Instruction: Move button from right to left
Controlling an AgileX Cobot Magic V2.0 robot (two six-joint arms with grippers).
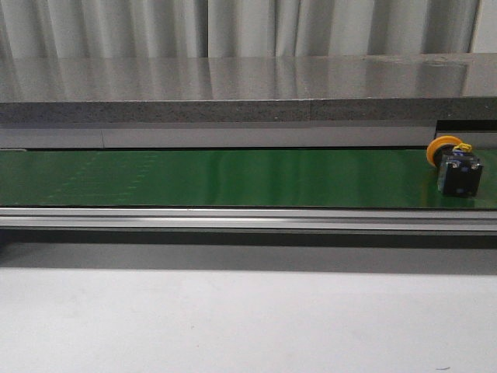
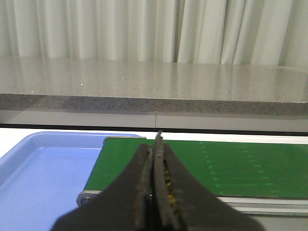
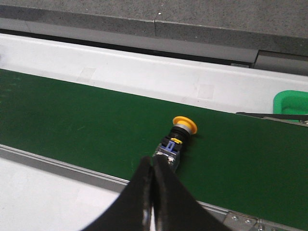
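The button (image 1: 454,165) lies on its side at the far right of the green belt (image 1: 233,177), yellow cap toward the back, black body toward the front. In the right wrist view the button (image 3: 176,140) lies just beyond my right gripper (image 3: 154,161), which is shut and empty, its tips close to the button's body. My left gripper (image 2: 155,144) is shut and empty, held over the left end of the belt (image 2: 240,166). Neither gripper shows in the front view.
A blue tray (image 2: 43,173) sits off the belt's left end. A green bin (image 3: 291,102) stands behind the belt's right end. A grey stone ledge (image 1: 233,93) runs behind the belt and a metal rail (image 1: 233,219) along its front. White table (image 1: 233,318) lies in front.
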